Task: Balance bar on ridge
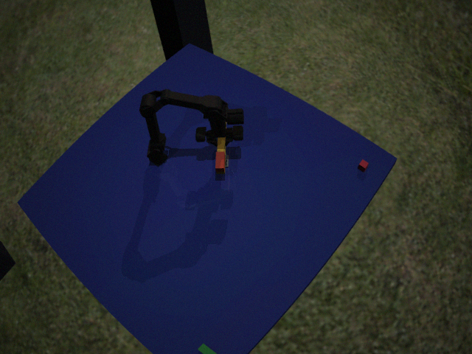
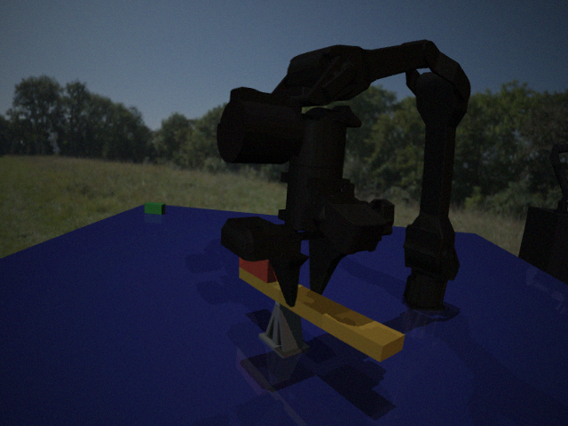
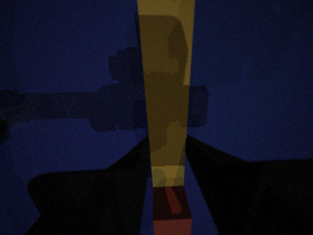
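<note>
A long yellow bar point(image 1: 220, 144) point(image 2: 342, 320) point(image 3: 167, 98) carries a red block point(image 1: 220, 161) point(image 2: 259, 269) point(image 3: 171, 202) on one end. My gripper point(image 2: 306, 298) point(image 3: 166, 140) is shut on the bar, a little along from the red block, and its fingers press the bar's two long sides. A small grey ridge stand point(image 1: 227, 161) point(image 2: 285, 332) stands on the table under the bar, nearer the block end. In the exterior view the ridge's top meets the bar's underside or is very close; contact cannot be told for sure. The bar's long end is above the table.
The blue table point(image 1: 266, 228) point(image 2: 114, 343) has a small red cube point(image 1: 363, 165) near its right corner in the top view. A green block point(image 1: 206, 348) point(image 2: 154, 208) lies near another edge, far from the arm.
</note>
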Robot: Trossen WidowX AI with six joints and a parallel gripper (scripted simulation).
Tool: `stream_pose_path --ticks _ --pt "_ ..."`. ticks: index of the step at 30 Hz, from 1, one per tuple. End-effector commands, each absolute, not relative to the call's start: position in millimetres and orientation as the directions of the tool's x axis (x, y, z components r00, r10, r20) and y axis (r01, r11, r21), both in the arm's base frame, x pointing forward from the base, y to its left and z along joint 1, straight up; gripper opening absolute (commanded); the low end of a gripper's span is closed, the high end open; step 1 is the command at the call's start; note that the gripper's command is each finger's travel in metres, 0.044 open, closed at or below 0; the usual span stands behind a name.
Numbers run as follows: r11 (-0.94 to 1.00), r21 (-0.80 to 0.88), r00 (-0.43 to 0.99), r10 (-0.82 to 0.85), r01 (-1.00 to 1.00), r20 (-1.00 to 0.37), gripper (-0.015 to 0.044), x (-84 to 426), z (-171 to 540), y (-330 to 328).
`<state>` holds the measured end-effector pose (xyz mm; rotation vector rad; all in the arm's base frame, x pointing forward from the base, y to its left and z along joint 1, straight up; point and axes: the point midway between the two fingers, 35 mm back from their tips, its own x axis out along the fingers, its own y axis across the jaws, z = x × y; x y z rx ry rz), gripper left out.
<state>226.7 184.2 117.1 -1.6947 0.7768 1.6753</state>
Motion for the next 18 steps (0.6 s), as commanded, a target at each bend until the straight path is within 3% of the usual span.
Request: stream_pose_path --ticks 1,18 --pt "-0.632 -0.03 0.023 0.019 -0.774 -1.0 0.0 227.3 116.8 184.3" --pt "-0.632 -0.03 0.023 0.019 -0.774 -1.0 0.0 227.2 115.4 184.1"
